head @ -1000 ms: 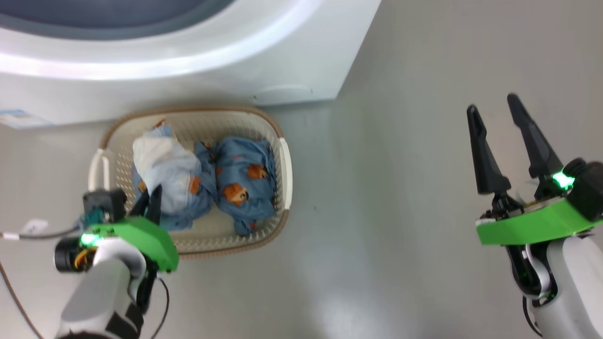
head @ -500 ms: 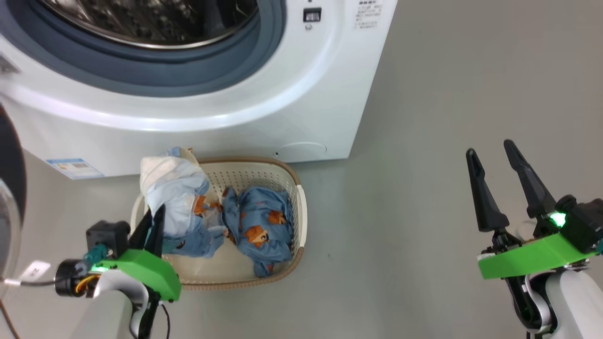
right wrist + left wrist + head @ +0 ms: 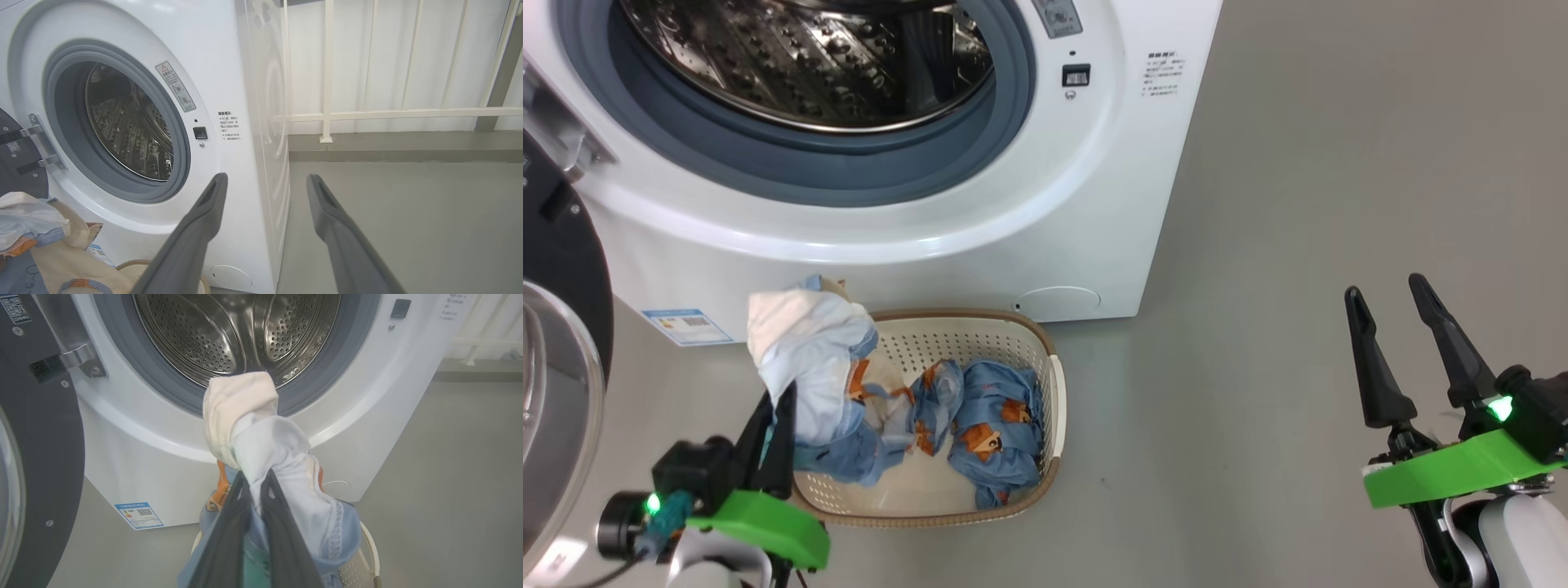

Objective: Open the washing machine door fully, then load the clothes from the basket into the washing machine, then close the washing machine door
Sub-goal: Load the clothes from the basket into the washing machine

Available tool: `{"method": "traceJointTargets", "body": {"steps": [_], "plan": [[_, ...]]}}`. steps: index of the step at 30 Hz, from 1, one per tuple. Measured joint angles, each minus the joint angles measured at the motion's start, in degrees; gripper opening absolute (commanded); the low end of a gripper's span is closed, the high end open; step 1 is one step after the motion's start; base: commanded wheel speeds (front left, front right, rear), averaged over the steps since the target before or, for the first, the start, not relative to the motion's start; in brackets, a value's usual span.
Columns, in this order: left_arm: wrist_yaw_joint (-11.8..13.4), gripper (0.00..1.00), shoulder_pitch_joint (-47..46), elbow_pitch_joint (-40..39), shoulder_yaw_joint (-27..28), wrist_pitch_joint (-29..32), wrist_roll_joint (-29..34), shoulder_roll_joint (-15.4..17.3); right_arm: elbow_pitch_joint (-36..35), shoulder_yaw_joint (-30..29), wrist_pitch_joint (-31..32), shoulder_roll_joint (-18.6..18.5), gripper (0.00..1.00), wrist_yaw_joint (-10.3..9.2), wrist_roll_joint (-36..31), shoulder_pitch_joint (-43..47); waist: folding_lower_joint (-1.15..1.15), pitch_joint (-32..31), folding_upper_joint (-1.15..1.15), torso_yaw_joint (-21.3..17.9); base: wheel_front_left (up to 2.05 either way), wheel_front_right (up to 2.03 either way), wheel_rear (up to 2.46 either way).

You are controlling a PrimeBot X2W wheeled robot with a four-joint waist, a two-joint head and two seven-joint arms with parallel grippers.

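Left claw: your left claw (image 3: 778, 398) is pinching the white-lined bundle (image 3: 805, 359), both dark fingers pressed together on the fabric.
White-lined bundle: this half of the clothes bulges up past your claw's tips. In the left wrist view its white top sits in front of the lower edge of the grey gasket (image 3: 849, 175). Its blue folds trail down by the left end of the basket (image 3: 964, 314).
Second bundle: the other blue bundle (image 3: 996, 425) lies in the basket's right half, to the right of your left claw and apart from it.
Basket: it stands on the floor (image 3: 1298, 204) just in front of the washing machine (image 3: 1127, 204), below the drum (image 3: 800, 57), with the round cover (image 3: 1059, 302) near its far right corner.
Door: the washing machine door (image 3: 564, 269) is swung open at the left, its black rim and glass to the left of your left claw.
Right claw: your right claw (image 3: 1385, 287) is spread and holds nothing. It hangs over bare floor, well to the right of the basket and the clothes. In its own wrist view the fingers frame the machine's front right corner.
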Motion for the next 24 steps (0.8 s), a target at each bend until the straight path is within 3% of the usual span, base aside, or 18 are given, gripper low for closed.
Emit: {"method": "traceJointTargets", "body": {"steps": [13, 24], "plan": [[1.3, 0.00, 10.5, -14.4, 3.9, 0.0, 1.6, -0.9, 0.0, -0.8, 0.0, 0.3, 1.00, 0.00, 0.0, 2.3, 0.00, -2.0, 0.00, -0.3, 0.00, 0.00, 0.00], [1.8, 0.00, 11.8, -18.3, 4.9, 0.0, 2.1, -1.9, -0.2, -1.3, 0.0, 0.5, 1.00, 0.00, 0.0, 2.4, 0.01, -0.6, 0.00, -0.8, 0.00, 0.00, 0.00]]}}
